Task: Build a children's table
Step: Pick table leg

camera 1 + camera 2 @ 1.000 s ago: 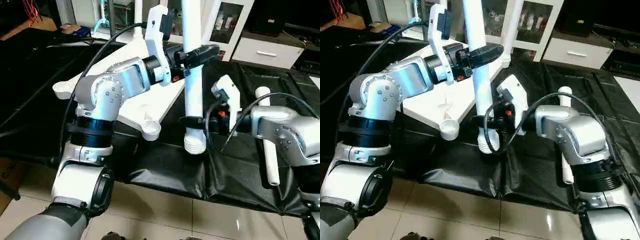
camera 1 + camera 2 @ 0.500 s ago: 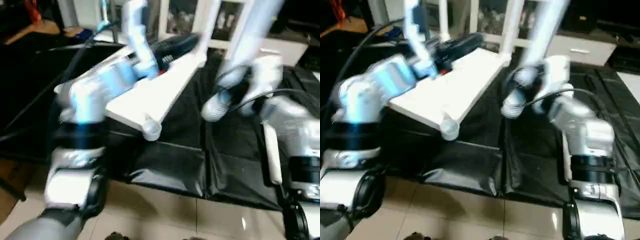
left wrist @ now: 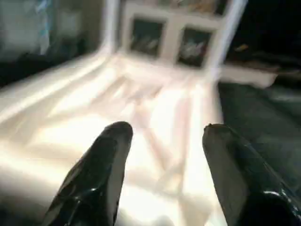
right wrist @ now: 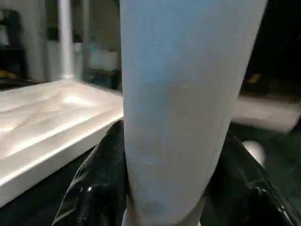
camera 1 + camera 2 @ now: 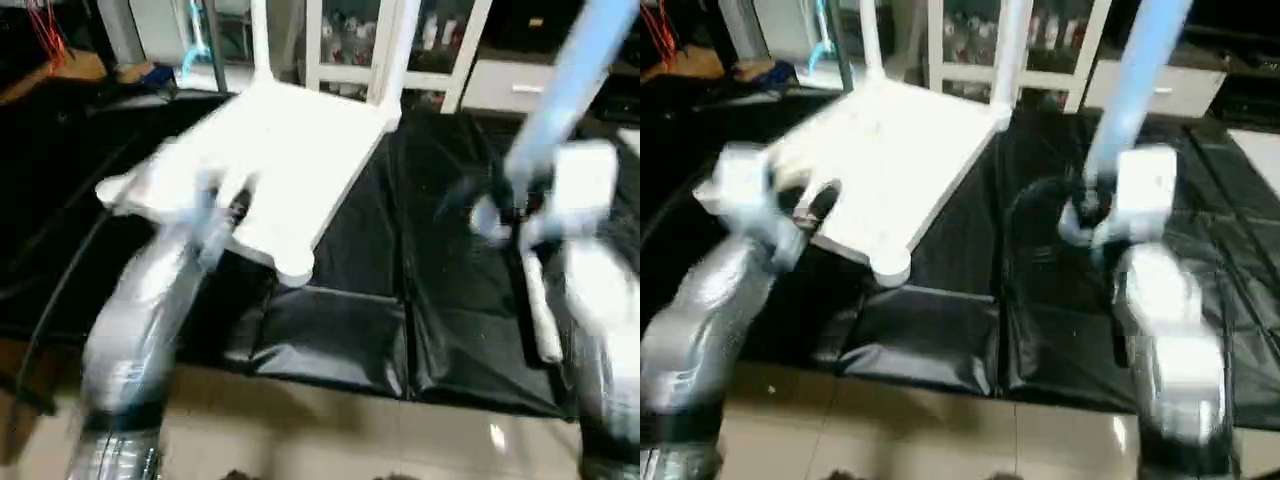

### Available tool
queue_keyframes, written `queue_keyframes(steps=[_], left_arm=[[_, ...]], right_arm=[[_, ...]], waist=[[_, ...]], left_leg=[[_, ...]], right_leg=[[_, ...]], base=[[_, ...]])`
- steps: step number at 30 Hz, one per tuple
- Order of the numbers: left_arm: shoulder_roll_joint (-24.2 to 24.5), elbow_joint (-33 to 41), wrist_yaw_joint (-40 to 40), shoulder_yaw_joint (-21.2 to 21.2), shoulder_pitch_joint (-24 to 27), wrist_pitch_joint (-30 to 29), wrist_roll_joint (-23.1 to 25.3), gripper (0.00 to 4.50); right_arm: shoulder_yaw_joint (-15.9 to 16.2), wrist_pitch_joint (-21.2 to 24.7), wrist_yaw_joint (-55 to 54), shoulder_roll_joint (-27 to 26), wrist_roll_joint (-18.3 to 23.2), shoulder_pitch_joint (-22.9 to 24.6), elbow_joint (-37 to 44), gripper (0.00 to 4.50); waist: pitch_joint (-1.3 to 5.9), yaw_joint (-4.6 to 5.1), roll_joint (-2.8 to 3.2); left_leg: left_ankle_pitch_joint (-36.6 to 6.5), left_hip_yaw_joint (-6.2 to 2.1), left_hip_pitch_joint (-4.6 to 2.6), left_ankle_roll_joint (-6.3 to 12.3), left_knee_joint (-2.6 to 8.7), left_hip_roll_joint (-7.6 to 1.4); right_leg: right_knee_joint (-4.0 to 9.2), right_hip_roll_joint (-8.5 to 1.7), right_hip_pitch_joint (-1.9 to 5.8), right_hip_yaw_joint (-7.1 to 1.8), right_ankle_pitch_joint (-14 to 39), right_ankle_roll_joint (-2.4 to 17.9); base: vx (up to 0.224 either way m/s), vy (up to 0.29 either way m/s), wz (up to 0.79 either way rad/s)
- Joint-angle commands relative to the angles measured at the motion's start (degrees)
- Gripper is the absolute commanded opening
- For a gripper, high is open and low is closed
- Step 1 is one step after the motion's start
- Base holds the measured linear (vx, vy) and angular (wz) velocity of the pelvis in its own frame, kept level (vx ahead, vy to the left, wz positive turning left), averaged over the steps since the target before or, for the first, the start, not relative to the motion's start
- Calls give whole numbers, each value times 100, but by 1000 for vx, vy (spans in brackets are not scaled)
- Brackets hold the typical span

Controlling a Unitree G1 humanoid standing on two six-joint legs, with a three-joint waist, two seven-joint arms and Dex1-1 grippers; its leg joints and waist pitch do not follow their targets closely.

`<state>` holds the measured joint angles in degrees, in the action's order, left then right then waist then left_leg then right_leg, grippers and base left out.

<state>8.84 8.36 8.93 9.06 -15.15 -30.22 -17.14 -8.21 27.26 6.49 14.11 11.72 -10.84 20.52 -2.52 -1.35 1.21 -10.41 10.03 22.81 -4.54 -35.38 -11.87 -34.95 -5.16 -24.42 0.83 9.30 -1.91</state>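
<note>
Black sheet [image 5: 400,260] underlay tabletop [image 5: 290,140]. My right gripper [image 4: 164,188] clamped a leg [image 4: 183,94]; left gripper [image 3: 162,150] gaped empty. Next, probably: seat it in a corner socket.

Black sheeting [image 5: 400,290] covers the low surface, creased and draping over the near edge. Nearer lies a beige tiled floor [image 5: 330,430] with pale grout lines and one small glint of reflected light. At the far side stands a white glass-door cabinet [image 5: 350,40]; a white drawer unit [image 5: 1185,85] sits far right. Red wires [image 5: 45,20] hang far left.
</note>
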Motion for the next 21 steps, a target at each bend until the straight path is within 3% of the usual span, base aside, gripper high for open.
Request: queue_keyframes(steps=[1,2,5,6,7,8,11,12,15,16,18,19,21], left_arm=[[-62,183,-6,-37,198,83,40,277],[-50,252,32,-211,538,578,289,277],[75,291,53,-469,783,747,462,277],[69,170,-195,-602,921,942,709,277],[-9,103,-386,-595,971,971,798,277],[-20,102,-397,-590,976,969,797,277],[-213,141,-675,-578,1175,840,945,277],[-153,112,-615,-648,1298,944,1105,277],[-149,12,-582,-654,1350,1140,1180,277],[-157,-58,-521,-634,1323,1128,1088,277],[3,-350,-462,-777,1129,1288,1236,277],[37,-397,-478,-817,1070,1269,1299,277],[23,-414,-460,-805,915,1249,1268,277]], right_arm=[[181,170,0,-63,122,243,345,183],[437,191,11,-229,232,698,515,183],[572,47,-1,-436,330,997,531,183],[582,-152,-126,-575,253,1116,340,183],[563,-232,-196,-624,197,1156,231,183],[561,-239,-199,-625,193,1159,226,183],[461,-468,-172,-629,65,1226,194,183],[372,-471,-152,-633,33,1250,217,183],[355,-479,-169,-567,-2,1280,224,183],[330,-509,-140,-570,51,1278,237,183],[234,-678,-87,-543,114,1234,170,183],[226,-708,-100,-511,83,1221,145,183],[157,-780,-125,-514,124,1123,129,183]], waist=[[358,61,17],[347,51,0],[314,70,17],[289,96,178],[278,137,129],[285,199,77],[274,270,101],[268,338,178],[282,406,142],[289,440,161],[289,458,253],[291,467,222],[299,455,253]], left_leg=[[-1589,33,-134,-37,465,13],[-1874,9,-142,-62,490,-5],[-2308,-16,-144,-164,522,5],[-2523,-52,-162,-235,543,15],[-2637,-49,-160,-249,538,15],[-2659,-70,-134,-266,545,29],[-2785,-81,-146,-245,545,41],[-2811,-104,-116,-219,559,51],[-2797,-122,-93,-181,570,59],[-2846,-121,-114,-171,561,63],[-2924,-143,-118,-157,571,72],[-2948,-136,-121,-144,570,71],[-2809,-151,-94,-110,587,67]], right_leg=[[462,26,225,-27,1491,670],[539,16,184,-29,1838,541],[571,7,140,-27,2409,297],[595,3,106,-21,2619,196],[637,17,83,-10,2696,147],[625,15,130,9,2719,101],[681,10,109,22,2941,35],[696,4,131,36,2963,-14],[709,3,157,48,2955,-31],[713,10,136,47,2886,20],[711,2,149,64,2823,76],[730,5,140,61,2809,88],[680,-14,192,53,2527,211]], base=[[0,0,0],[0,0,0],[0,0,0],[0,0,0],[0,0,0],[0,0,0],[0,0,0],[0,0,0],[0,0,0],[0,0,0],[0,0,0],[0,0,0],[0,0,0]])
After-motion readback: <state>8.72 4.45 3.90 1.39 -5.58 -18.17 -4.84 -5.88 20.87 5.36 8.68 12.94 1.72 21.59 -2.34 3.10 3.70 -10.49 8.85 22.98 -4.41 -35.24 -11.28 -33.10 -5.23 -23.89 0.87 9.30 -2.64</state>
